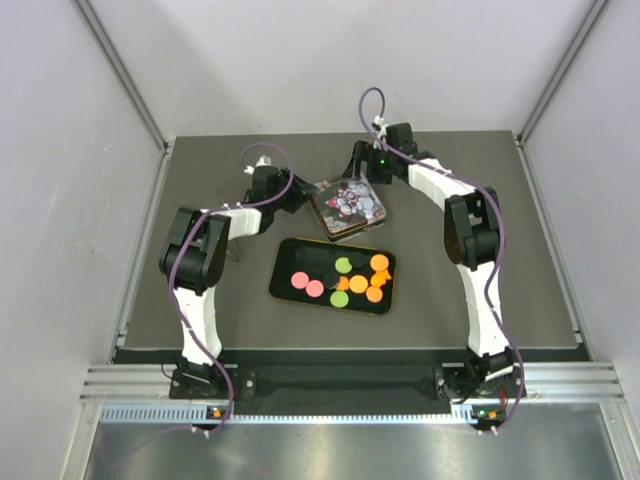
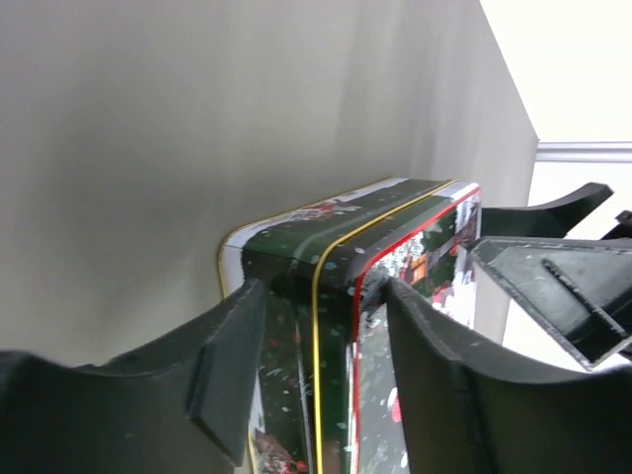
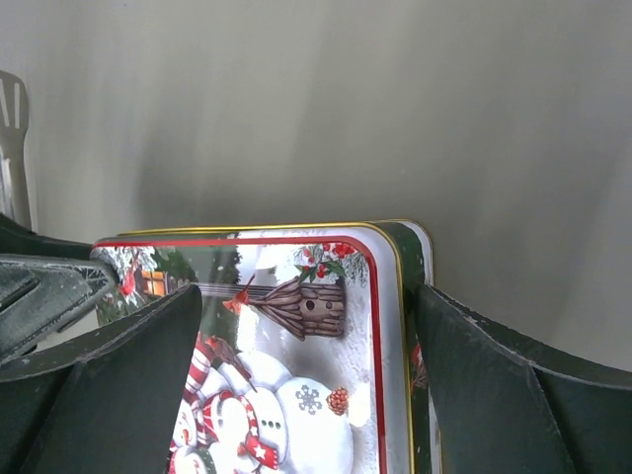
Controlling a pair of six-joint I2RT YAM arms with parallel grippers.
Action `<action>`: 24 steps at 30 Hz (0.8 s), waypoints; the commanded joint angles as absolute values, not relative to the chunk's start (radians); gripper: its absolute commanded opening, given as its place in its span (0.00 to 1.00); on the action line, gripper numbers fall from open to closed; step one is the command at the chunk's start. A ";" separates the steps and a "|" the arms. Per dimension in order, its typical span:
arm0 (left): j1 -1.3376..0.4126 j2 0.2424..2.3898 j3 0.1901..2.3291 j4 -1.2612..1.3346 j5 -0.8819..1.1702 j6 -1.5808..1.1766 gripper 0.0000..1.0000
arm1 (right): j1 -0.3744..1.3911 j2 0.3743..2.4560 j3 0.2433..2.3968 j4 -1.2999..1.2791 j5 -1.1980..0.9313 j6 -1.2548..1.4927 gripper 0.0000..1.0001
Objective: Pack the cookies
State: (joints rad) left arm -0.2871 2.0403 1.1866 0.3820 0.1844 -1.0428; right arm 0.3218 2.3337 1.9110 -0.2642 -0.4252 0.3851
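Both grippers at one cookie tin; one tray of loose cookies nearer the arm bases.

Left gripper [image 2: 324,292]: fingers narrow, clamped on a corner of the cookie tin [image 1: 349,207], lid on. Right gripper [image 3: 306,296]: fingers wide, straddling the neighbouring corner; grip cannot be confirmed. The black tray [image 1: 285,263] lies just beside the tin and holds two pink cookies [image 1: 307,284], two green cookies [image 1: 343,265] and at least four orange cookies [image 1: 370,282], some overlapping. The table [image 1: 500,290] has open surface left and right of both.
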 commanded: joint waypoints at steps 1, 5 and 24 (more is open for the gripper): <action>-0.284 2.071 1.190 0.319 0.123 -1.031 0.49 | 0.354 2.338 1.901 -0.259 -0.428 0.364 0.87; -0.285 2.080 1.193 0.292 0.109 -1.031 0.45 | 0.365 2.336 1.885 -0.259 -0.416 0.359 0.87; -0.316 2.160 1.213 0.196 0.066 -1.035 0.20 | 0.402 2.358 1.907 -0.319 -0.384 0.331 0.87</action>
State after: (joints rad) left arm -0.2974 2.0735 1.2354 0.3649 0.1177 -1.0504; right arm 0.3454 2.3348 1.8858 -0.2584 -0.3561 0.3508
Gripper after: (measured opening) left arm 0.390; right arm 0.873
